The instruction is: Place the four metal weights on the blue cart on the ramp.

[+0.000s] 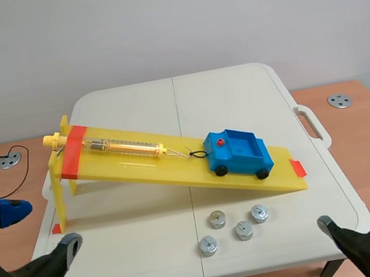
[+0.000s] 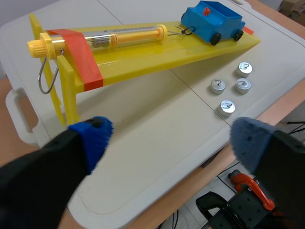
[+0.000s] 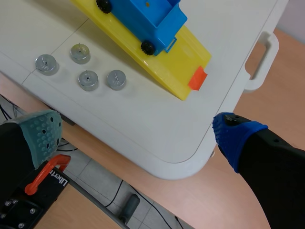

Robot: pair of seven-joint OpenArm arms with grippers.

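Opening step, nothing placed: four metal weights clustered on the worktop near the low end of the ramp, where the blue cart is parked unloaded; left hand closing and right hand held wide open, both empty; a first weight is judged due to be grasped next

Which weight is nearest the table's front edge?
The leftmost weight, alone in front; the other three sit farther back, closer to the ramp.

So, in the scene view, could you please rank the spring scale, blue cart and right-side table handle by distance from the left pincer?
1. Spring scale, upper ramp, nearest the left pincer.
2. Blue cart, lower ramp.
3. Table handle, right edge.
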